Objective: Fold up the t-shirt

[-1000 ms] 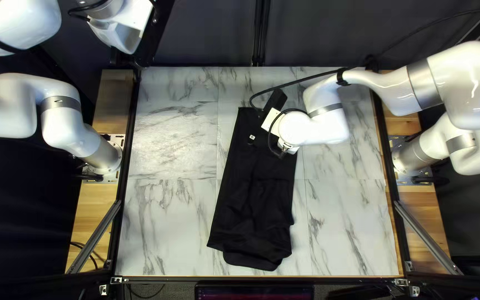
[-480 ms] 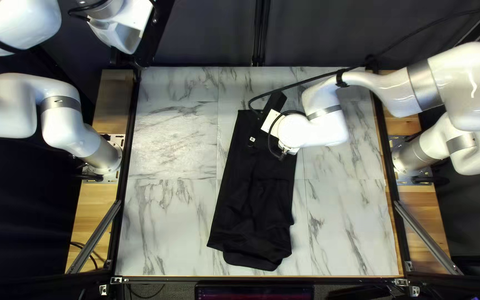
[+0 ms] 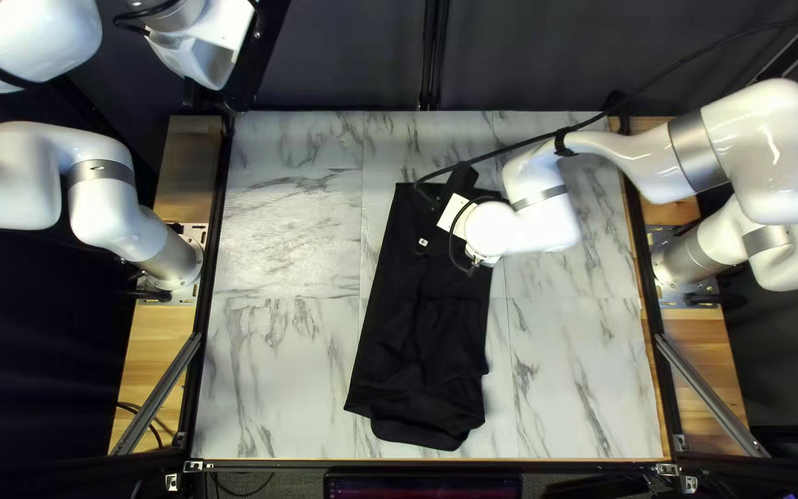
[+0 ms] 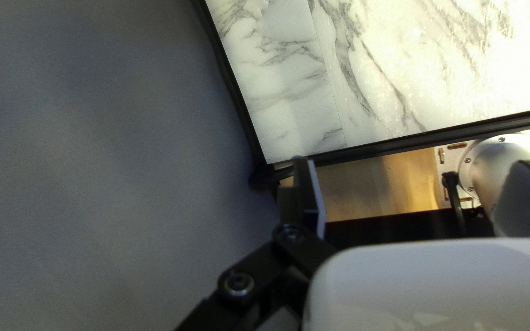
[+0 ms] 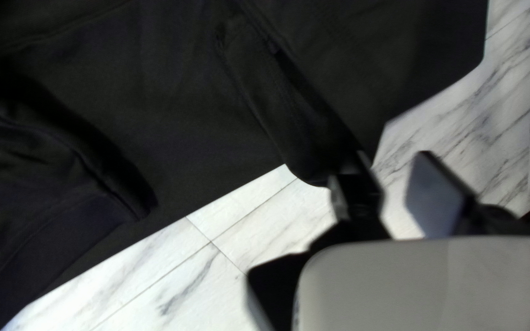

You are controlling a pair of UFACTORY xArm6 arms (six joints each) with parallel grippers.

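Black fabric t-shirt (image 3: 417,323) lies as a long narrow panel on the white marble-patterned table (image 3: 279,231), running from the upper middle to the lower middle of the top left view, its lower end rumpled. Over the last second my right gripper (image 5: 394,156), with its two black fingers, has shifted a little toward the table's near edge, while the rumpled end has kept its place. The shirt's far edge has also slipped slightly that way. My right fingers stand apart beside a narrow strip of black cloth (image 5: 277,104), marble showing between them, so nothing is clamped. I take this as a tidying move on a folded flap; the lengthwise fold seems made, the crosswise fold still to do. My black left gripper (image 4: 413,162) is spread wide, away from the shirt. If my right fingers drag, they could disturb that flap.
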